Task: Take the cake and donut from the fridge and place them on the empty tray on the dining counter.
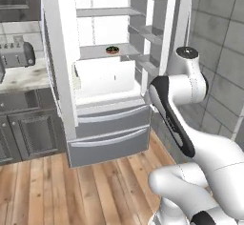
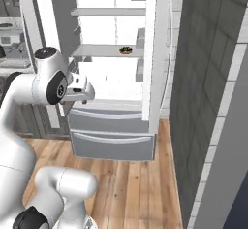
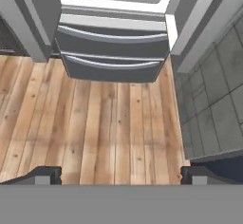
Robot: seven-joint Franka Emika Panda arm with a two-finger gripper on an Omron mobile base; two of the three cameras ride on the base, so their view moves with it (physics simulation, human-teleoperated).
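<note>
The fridge (image 1: 107, 124) stands with both upper doors swung wide, showing its white inside. On a middle shelf lies the donut (image 1: 112, 50), a small dark ring, which the right base view also catches, donut (image 2: 126, 50). The cake, the tray and the dining counter are out of view. My gripper (image 3: 121, 176) is open with nothing between its dark fingertips (image 3: 47, 174). It hangs in front of the fridge, lower than the donut's shelf, and looks down on the bottom drawers (image 3: 114, 42) and the floor. In the right base view the hand (image 2: 80, 91) sits above the top drawer.
The fridge's right door (image 1: 174, 24) and left door (image 1: 59, 52) jut out on either side of the arm. A grey tiled wall (image 2: 208, 102) stands close on the right. A toaster (image 1: 16, 55) rests on the wall counter (image 1: 24, 78) at left. Wooden floor (image 3: 114, 123) lies below.
</note>
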